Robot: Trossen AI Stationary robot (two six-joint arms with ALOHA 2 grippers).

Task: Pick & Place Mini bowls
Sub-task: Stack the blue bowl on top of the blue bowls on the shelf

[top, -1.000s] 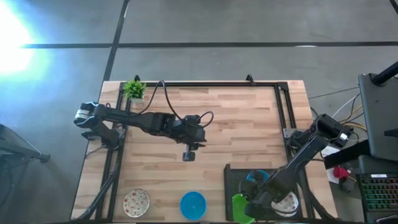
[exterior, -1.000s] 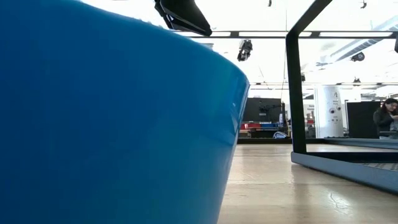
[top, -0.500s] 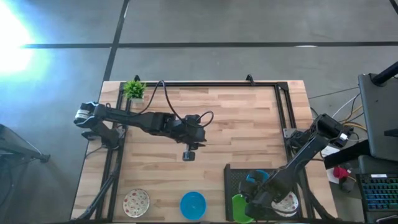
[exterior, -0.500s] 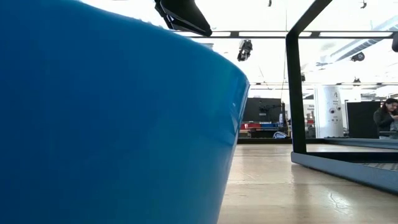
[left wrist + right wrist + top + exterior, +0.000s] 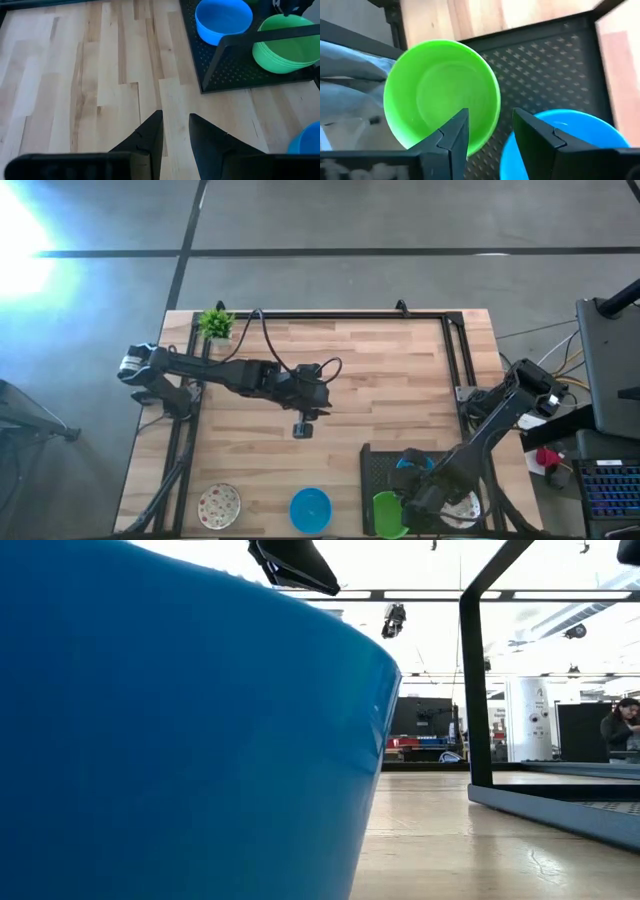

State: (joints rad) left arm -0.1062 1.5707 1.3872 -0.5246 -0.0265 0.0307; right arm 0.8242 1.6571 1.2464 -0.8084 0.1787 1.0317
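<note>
A speckled bowl (image 5: pixel 219 506) sits at the table's (image 5: pixel 380 380) near left corner, well apart from the left pincer (image 5: pixel 304 430). That pincer hangs over the middle of the table with its fingers (image 5: pixel 150 137) slightly apart, holding nothing, bare wood under them. A lone blue bowl (image 5: pixel 310 508) stands at the near edge, just ahead of that pincer on the table (so near the low camera that its wall fills most of that view). A plant (image 5: pixel 215 323) stands at the far left corner, behind the left arm.

To the right, a dark perforated tray (image 5: pixel 375 465) holds the sorted bowls. The right pincer (image 5: pixel 415 502) hovers over its near part, fingers (image 5: pixel 455 132) spread and empty. Straight under it lies the green stack (image 5: pixel 388 514), no longer pinched; whether a fingertip touches the rim is hard to tell. Just beside the pincer, farther in, sits another blue bowl (image 5: pixel 412 464), and on its right a speckled bowl (image 5: pixel 462 508), partly hidden by the arm.
</note>
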